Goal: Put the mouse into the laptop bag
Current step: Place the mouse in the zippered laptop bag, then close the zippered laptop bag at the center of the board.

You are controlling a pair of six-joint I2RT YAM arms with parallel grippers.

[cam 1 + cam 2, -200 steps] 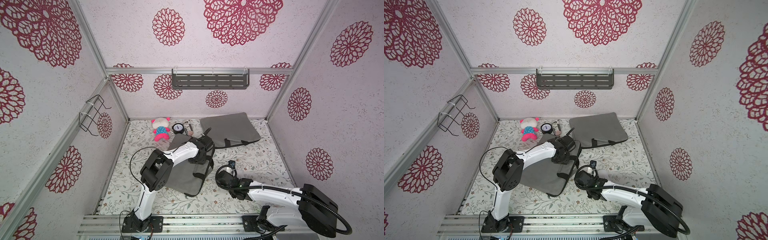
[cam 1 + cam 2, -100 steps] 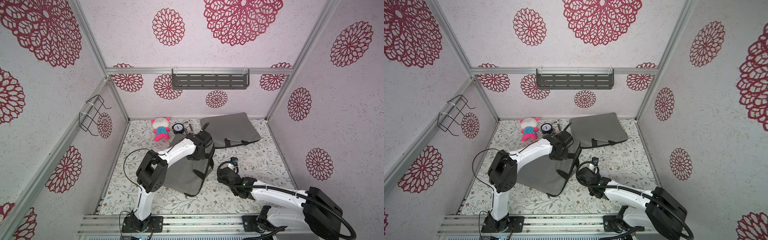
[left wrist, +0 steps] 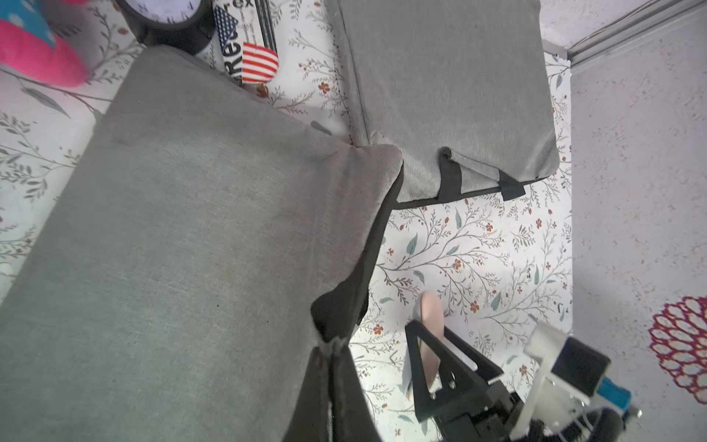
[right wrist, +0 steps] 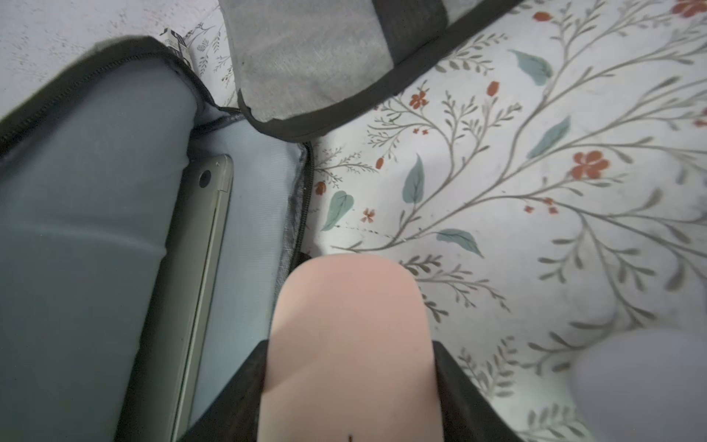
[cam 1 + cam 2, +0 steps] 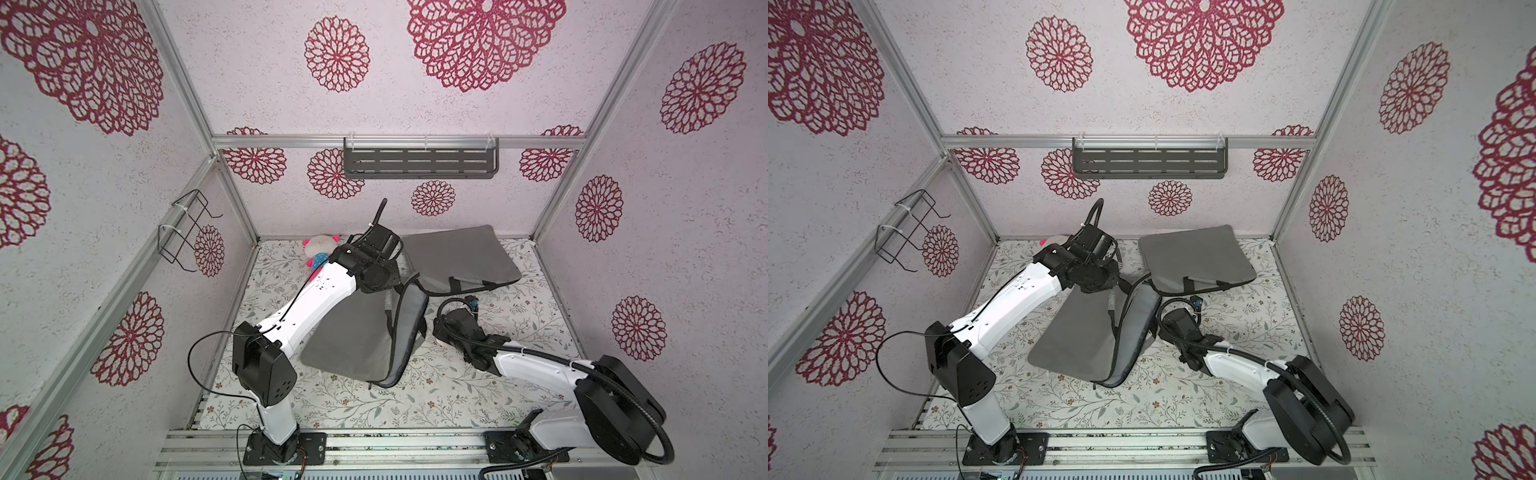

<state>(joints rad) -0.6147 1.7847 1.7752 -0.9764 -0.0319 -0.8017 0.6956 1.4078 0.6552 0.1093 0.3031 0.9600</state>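
1. Two right fingers [image 4: 451, 386] clamp the pink mouse [image 4: 346, 336] from both sides, just outside the open mouth of the laptop bag [image 5: 353, 332].
2. Pressed together, the left fingers [image 3: 346, 398] pinch the bag's black-trimmed upper flap, holding it raised.
3. Inside the bag, a grey laptop [image 4: 208, 237] lies against the pale lining.
4. Beyond the bag, a second grey case [image 5: 457, 257] lies flat on the surface [image 5: 532, 328].

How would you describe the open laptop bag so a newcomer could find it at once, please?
Two grey bags lie on the floral table. The open bag lies nearer the robot, its flap held up by the left end effector; unlike the flat bag behind, it shows a laptop inside.
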